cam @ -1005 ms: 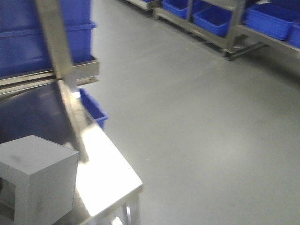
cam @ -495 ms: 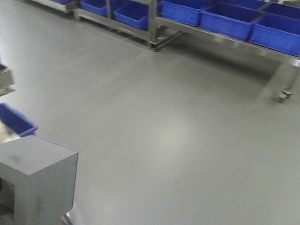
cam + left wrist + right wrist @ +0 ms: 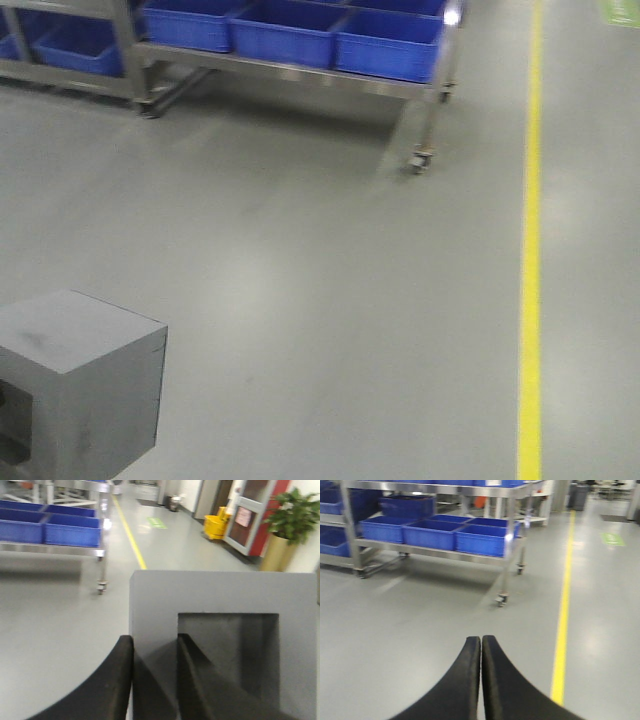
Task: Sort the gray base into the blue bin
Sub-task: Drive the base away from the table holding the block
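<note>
The gray base (image 3: 80, 385) is a matte gray block held up at the lower left of the front view. In the left wrist view it (image 3: 220, 595) fills the right half, its square recess facing the camera. My left gripper (image 3: 155, 642) is shut on its left wall, one finger outside and one inside the recess. My right gripper (image 3: 481, 640) is shut and empty above the floor. Several blue bins (image 3: 390, 40) sit in a row on a wheeled steel rack (image 3: 420, 155) far ahead; they also show in the right wrist view (image 3: 482, 540) and the left wrist view (image 3: 72, 527).
A yellow floor line (image 3: 530, 250) runs along the right side. Gray floor lies between me and the rack. A yellow mop bucket (image 3: 217, 526), a door and a potted plant (image 3: 292, 517) stand far off in the left wrist view.
The view has swung right: the steel table and nearby bin have left the frame, the rack of blue bins has shifted left, and the yellow line has come in. The gray base stays held.
</note>
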